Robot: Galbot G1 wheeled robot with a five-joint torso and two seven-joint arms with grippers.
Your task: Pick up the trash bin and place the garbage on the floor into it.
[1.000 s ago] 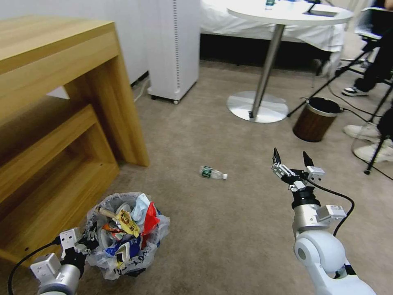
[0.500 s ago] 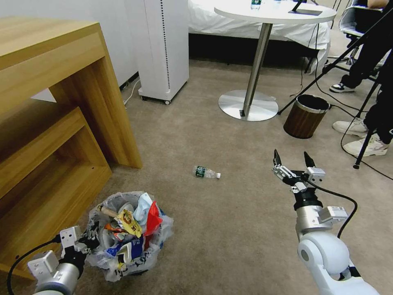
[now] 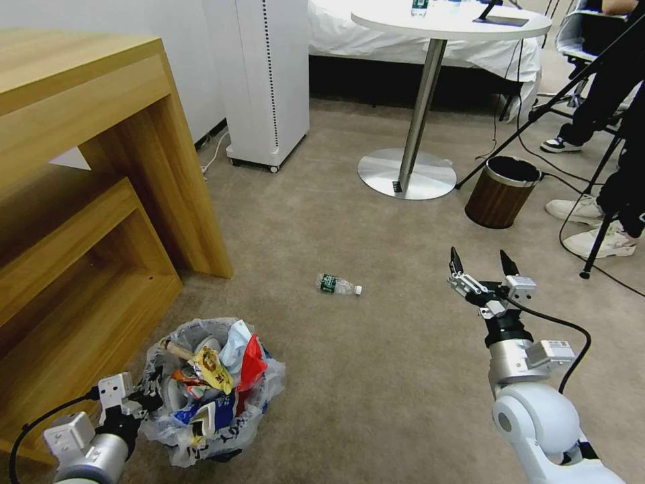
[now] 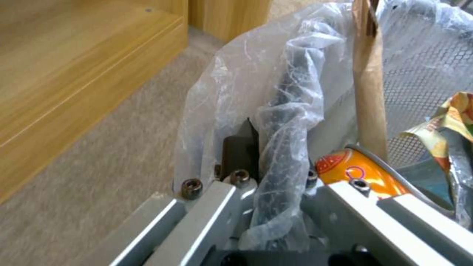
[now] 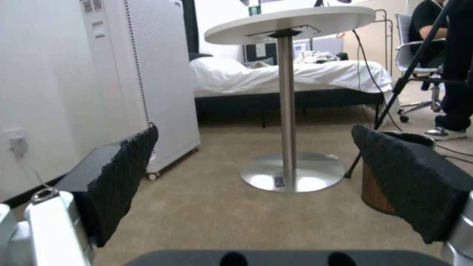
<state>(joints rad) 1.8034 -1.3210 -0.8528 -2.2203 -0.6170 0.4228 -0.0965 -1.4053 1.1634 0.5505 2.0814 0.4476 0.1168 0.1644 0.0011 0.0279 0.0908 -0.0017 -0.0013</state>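
The trash bin [image 3: 183, 442], lined with a crinkly white bag, stands low at my left, heaped with garbage such as a red wrapper [image 3: 248, 359] and a light-blue mask [image 3: 232, 339]. My left gripper [image 3: 149, 398] is shut on its bagged rim [image 4: 288, 111]; the left wrist view shows an orange can [image 4: 354, 173] and a wooden stick [image 4: 369, 85] inside. A green-labelled clear bottle [image 3: 338, 285] lies on the beige floor [image 3: 376, 376]. My right gripper [image 3: 480, 264] hovers open to the right of the bottle, its black pads [image 5: 123, 166] wide apart.
A wooden desk with a low shelf [image 3: 101, 175] stands close on the left. Ahead are a white wheeled unit [image 3: 269, 81], a round table's metal base [image 3: 406, 173] and a brown wood-look bin [image 3: 500, 191]. Tripod legs, cables and people's shoes [image 3: 591, 222] crowd the right.
The whole view shifted a second ago, so the camera moved. Both grippers keep their pose and state, and the bottle lies where it was.
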